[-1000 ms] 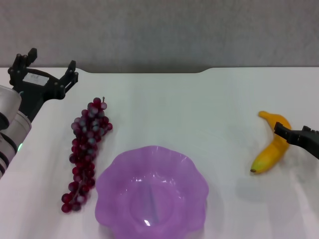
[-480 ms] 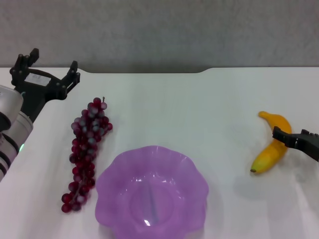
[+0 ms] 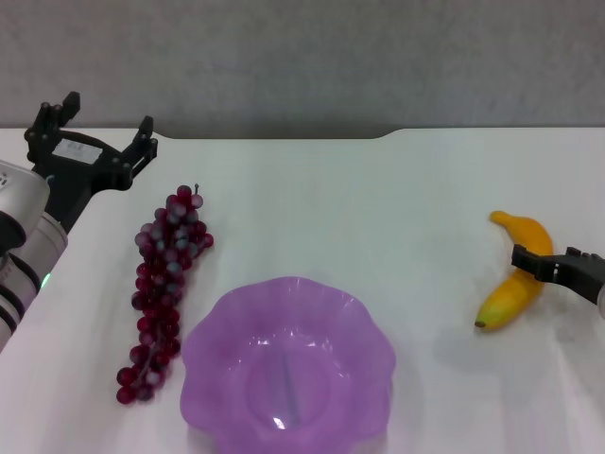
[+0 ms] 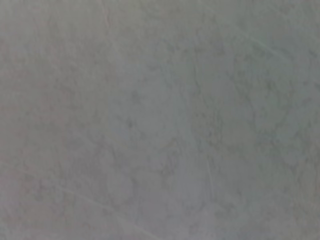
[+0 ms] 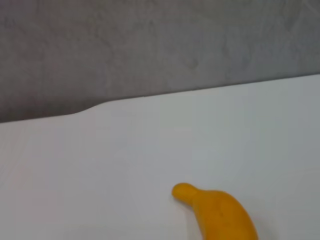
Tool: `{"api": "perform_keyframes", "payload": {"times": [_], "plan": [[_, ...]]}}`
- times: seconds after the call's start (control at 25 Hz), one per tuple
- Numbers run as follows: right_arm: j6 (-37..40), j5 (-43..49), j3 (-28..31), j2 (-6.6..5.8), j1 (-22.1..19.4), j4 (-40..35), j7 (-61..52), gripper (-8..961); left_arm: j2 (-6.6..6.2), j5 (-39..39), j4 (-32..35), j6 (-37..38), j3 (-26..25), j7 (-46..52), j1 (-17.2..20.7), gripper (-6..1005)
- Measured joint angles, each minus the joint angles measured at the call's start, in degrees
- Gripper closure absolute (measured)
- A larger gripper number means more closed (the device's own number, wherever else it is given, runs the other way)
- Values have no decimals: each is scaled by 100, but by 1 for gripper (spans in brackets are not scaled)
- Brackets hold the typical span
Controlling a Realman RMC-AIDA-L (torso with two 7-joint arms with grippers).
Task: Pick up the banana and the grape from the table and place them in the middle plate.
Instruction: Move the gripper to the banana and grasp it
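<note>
The counter (image 3: 378,199) lies bare between the grapes (image 3: 163,284) and the banana (image 3: 515,274), and along its far edge. The plate (image 3: 288,369) fills the near middle, its rim just beside the grapes' lower end. The right pincer (image 3: 534,262) sits over the banana's middle. The left pincer (image 3: 92,132) hangs above the far left corner, apart from the grapes.

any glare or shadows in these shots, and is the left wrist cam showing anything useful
Head view: a small bright glint low inside the middle plate, a faint soft shadow on the table beside the banana. Left wrist view: only a mottled grey surface. Right wrist view: even light, the banana cut off by the frame edge.
</note>
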State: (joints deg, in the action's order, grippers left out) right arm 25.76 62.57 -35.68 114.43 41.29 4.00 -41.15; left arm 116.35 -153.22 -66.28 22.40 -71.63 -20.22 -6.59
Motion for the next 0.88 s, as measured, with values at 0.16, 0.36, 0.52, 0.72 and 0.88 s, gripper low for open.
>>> {"api": "perform_keyframes", "payload": {"times": [0.16, 0.36, 0.52, 0.72, 0.88], "plan": [[-162, 105, 0, 0, 64, -2, 0, 63, 1, -6, 1, 1, 0, 0, 0, 113], [-206, 119, 0, 0, 87, -5, 0, 65, 2, -4, 0, 2, 2, 0, 0, 113], [-286, 119, 0, 0, 111, -5, 0, 66, 2, -3, 0, 1, 7, 0, 0, 113], [-302, 119, 0, 0, 116, -5, 2, 277, 1, -2, 1, 1, 10, 0, 12, 113], [-358, 146, 1, -2, 126, -4, 11, 298, 1, 0, 0, 1, 18, 0, 14, 114]]}}
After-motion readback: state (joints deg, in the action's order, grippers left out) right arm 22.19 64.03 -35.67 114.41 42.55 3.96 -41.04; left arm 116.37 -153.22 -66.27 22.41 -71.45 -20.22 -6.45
